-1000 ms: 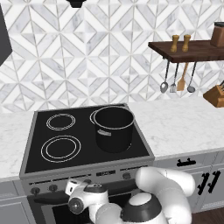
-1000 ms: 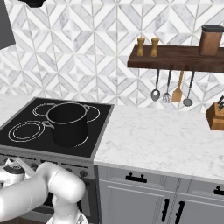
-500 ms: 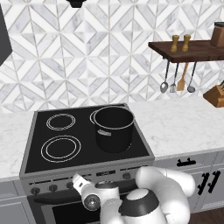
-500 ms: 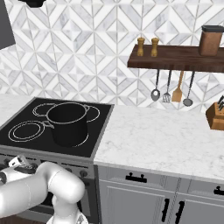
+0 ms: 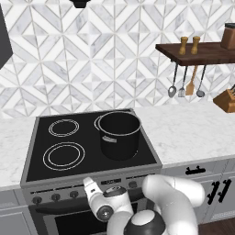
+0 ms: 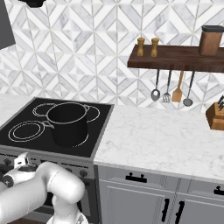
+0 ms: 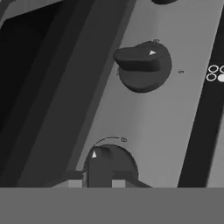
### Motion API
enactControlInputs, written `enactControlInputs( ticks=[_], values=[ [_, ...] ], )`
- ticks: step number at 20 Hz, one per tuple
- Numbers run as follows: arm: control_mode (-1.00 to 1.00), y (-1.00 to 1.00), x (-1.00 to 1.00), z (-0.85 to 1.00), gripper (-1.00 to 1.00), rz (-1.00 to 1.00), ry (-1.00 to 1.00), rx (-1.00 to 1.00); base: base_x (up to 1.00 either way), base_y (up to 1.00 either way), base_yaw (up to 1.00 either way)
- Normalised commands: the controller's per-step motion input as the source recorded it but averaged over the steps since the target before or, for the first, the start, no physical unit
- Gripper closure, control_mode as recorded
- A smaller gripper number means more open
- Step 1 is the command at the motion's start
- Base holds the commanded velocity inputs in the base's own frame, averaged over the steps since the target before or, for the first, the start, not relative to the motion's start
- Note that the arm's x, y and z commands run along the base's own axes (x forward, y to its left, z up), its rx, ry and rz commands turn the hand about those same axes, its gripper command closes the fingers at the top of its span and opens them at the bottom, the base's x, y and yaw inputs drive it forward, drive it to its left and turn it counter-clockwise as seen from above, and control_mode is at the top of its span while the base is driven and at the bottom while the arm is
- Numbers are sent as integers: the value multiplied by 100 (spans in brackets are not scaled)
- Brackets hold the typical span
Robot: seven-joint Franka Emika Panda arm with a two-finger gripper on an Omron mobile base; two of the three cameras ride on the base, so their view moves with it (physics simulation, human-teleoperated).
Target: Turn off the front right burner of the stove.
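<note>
Left base view first: stove [image 5: 92, 137] dead centre, black glass top with white rings, black pot [image 5: 119, 134] sitting on the right-hand rings. Row of small dark knobs [image 5: 55, 197] along the grey front panel below the glass. White arm curled low in front of the range, wrist pushed in at the panel just left of the middle. Tool [image 5: 88, 182] up against the control strip, tips buried against the panel; open or closed, cannot tell from here.

Over to the right base view: same stove [image 6: 94, 148] at the left, pot [image 6: 67, 124] on the near rings, marble surface [image 6: 162, 140] stretching off to the right with grey cabinets beneath. Arm sweeping in from the lower left, hand pressed to the front panel at the frame's far left edge.

Hand view now, rolled hard over: grey panel running diagonally, dark oven window to the left. Near knob [image 7: 107, 162] right at the bottom, straight ahead of the tool, its grip bar pointing up the frame with a white marker at the tip. Dark tips flanking it on either side, apparently spread around the bar rather than pinched; contact not clear. Second knob [image 7: 142, 65] further up the panel, bar lying crosswise. Judging by that: near knob squarely between the tips, twist about its own axis the likely next call.
</note>
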Motion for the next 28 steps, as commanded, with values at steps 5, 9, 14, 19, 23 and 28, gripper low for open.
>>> enactControlInputs(
  ticks=[5,9,14,19,23,28],
  values=[
    [-100,-3,0,0,100,-45,0,65,0,0,0],
    [-100,-2,1,0,100,-45,0,67,0,0,0],
    [-100,0,6,0,100,-45,0,67,0,0,0],
    [-100,0,8,0,100,-42,0,64,0,0,0],
    [-100,0,16,0,100,-39,0,59,0,0,0],
    [-100,0,21,0,100,-39,1,59,0,0,0]
  ],
)
